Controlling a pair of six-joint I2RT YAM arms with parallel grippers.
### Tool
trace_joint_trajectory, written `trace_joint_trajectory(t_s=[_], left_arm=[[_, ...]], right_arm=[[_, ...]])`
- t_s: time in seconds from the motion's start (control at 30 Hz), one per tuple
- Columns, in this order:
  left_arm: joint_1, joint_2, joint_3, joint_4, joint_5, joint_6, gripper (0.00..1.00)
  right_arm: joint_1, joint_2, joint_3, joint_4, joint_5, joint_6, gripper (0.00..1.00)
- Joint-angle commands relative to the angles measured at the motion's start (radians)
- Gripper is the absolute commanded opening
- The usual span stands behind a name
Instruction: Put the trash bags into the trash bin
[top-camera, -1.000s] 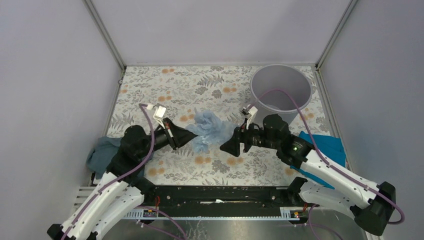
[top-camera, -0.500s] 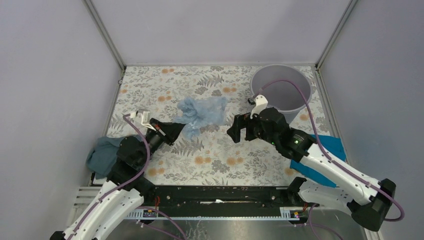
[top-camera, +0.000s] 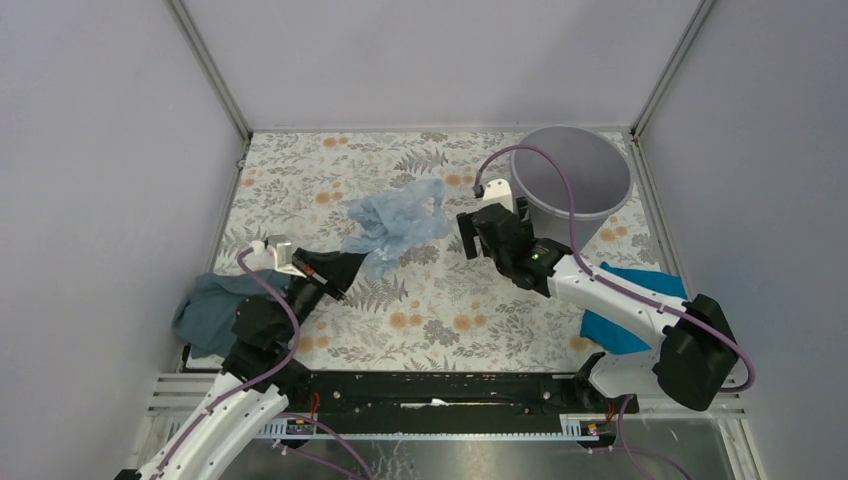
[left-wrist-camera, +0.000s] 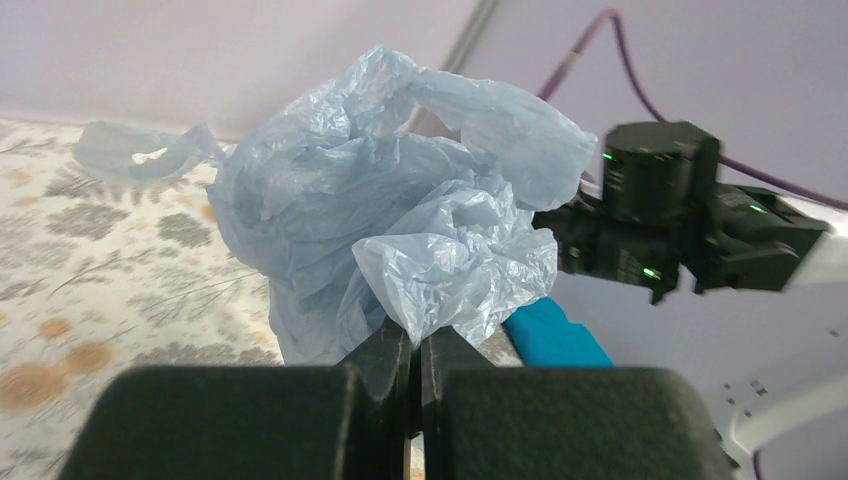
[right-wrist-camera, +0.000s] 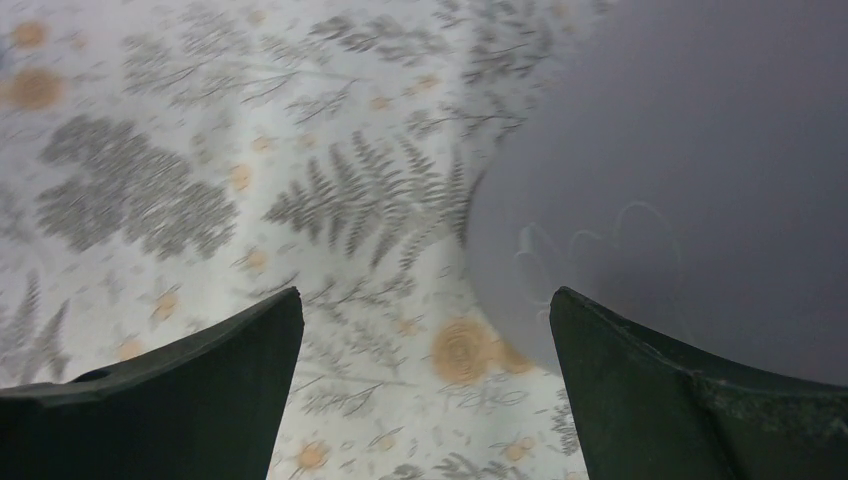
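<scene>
Since a second ago the right arm has swung toward the trash bin (top-camera: 548, 212) and its gripper (top-camera: 475, 232) has spread fully, while the left gripper (top-camera: 358, 268) has shifted slightly left with the trash bag (top-camera: 395, 220).

Under both grippers lies the counter (top-camera: 330, 180), covered in a flat print of grey ferns and orange blossoms. Just ahead and to the right of the right gripper (right-wrist-camera: 425, 380) stands the round light-grey bin (right-wrist-camera: 680, 180), smooth-walled plastic with a dark interior; the wide-apart dark fingers (right-wrist-camera: 200, 380) hold nothing.

Behind the right gripper, a bright blue cloth (top-camera: 650, 290) lies partly under that arm. Behind the left gripper sits a dark teal-grey cloth (top-camera: 205, 305), soft and bunched.

The left gripper (left-wrist-camera: 415, 370) is pinched together on the near end of the bag (left-wrist-camera: 400, 230), a thin, translucent pale-blue film, heavily crinkled and bunched. Its long axis runs diagonally from that gripper's tip away toward the bin, and a thin loop of film trails off to the left in the wrist view. The bag is outside the bin, between the two grippers.
</scene>
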Motion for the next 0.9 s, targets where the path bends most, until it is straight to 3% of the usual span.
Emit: trace_joint_trajectory(t_s=[0.0, 0.13, 0.3, 0.47, 0.6, 0.73, 0.87], left_arm=[[0.003, 0.028, -0.022, 0.229, 0.177, 0.012, 0.0], [0.003, 0.066, -0.037, 0.326, 0.261, 0.025, 0.0], [0.003, 0.082, -0.028, 0.316, 0.277, 0.074, 0.0], [0.003, 0.054, -0.072, 0.432, 0.308, 0.028, 0.0], [0.003, 0.013, -0.097, 0.509, 0.293, 0.001, 0.0], [0.003, -0.004, -0.123, 0.622, 0.268, -0.023, 0.0], [0.003, 0.014, -0.103, 0.634, 0.308, -0.02, 0.0]], right_arm=[[-0.07, -0.052, -0.04, 0.088, 0.156, -0.044, 1.0], [-0.106, -0.073, -0.076, 0.085, 0.148, -0.069, 1.0], [-0.104, -0.103, -0.094, 0.084, -0.142, -0.043, 1.0], [-0.103, -0.162, 0.115, -0.219, -0.358, 0.141, 1.0], [-0.105, -0.253, 0.223, -0.373, -0.334, 0.258, 1.0], [-0.105, -0.374, 0.215, -0.331, -0.39, 0.266, 1.0], [-0.106, -0.449, 0.228, -0.256, -0.482, 0.24, 1.0]])
